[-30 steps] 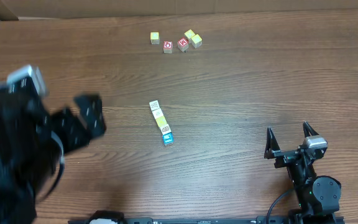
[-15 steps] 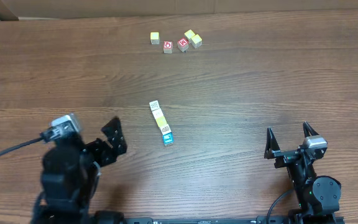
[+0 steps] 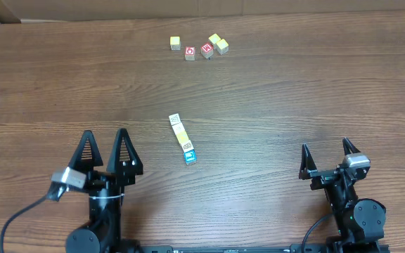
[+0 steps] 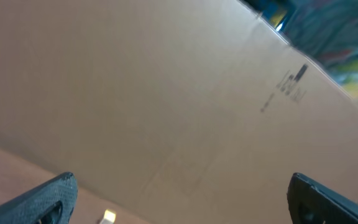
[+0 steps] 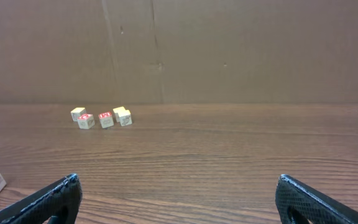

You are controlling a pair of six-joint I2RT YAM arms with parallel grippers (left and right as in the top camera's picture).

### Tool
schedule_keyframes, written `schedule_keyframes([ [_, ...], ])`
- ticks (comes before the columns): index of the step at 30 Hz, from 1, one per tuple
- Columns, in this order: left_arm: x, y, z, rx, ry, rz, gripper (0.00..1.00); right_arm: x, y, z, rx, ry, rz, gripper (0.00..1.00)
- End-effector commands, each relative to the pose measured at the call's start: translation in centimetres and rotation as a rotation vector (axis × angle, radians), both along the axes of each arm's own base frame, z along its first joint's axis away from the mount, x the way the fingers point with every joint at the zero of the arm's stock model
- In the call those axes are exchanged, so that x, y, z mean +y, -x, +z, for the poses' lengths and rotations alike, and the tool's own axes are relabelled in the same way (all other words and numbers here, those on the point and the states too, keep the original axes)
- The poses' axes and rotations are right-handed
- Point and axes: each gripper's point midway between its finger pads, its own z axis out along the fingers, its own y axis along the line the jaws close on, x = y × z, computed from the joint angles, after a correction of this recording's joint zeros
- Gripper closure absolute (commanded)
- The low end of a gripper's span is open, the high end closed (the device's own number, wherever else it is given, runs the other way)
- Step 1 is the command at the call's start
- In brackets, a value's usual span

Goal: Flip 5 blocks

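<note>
Gaping empty, left hand (image 3: 105, 133) and right hand (image 3: 325, 145) flank blocks (image 3: 181, 135) with unreadable print.

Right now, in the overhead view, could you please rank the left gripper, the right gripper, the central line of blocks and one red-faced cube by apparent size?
1. left gripper, though perhaps only because it is nearer the camera
2. right gripper
3. line of blocks
4. red-faced cube

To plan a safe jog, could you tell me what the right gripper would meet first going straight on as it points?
Probably the brown cardboard wall beyond the wooden table; the way looks free. The small wooden cubes sit left of the right gripper's line.
</note>
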Motion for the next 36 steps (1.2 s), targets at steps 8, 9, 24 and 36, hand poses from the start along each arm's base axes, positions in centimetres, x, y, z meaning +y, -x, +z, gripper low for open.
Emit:
schedule_keyframes([
  [8, 0.3, -0.1, -4.9, 0.005, 0.02, 0.008, 0.0, -0.1, 0.0, -0.2, -0.004, 0.004, -0.003, 0.0],
  [9, 0.3, -0.3, -5.3, 0.014, 0.02, 0.011, 0.0, -0.1, 0.0, -0.2, -0.004, 0.004, -0.003, 0.0],
  [24, 1.0, -2.0, -16.4, 0.428, -0.37, 0.097, 0.01, -0.1, 0.0, -0.2, -0.004, 0.004, -0.003, 0.0],
  [36, 0.9, -2.0, -16.4, 0.428, -0.471, 0.109, 0.0, -0.1, 0.0, -0.2, -0.004, 0.004, -0.003, 0.0],
])
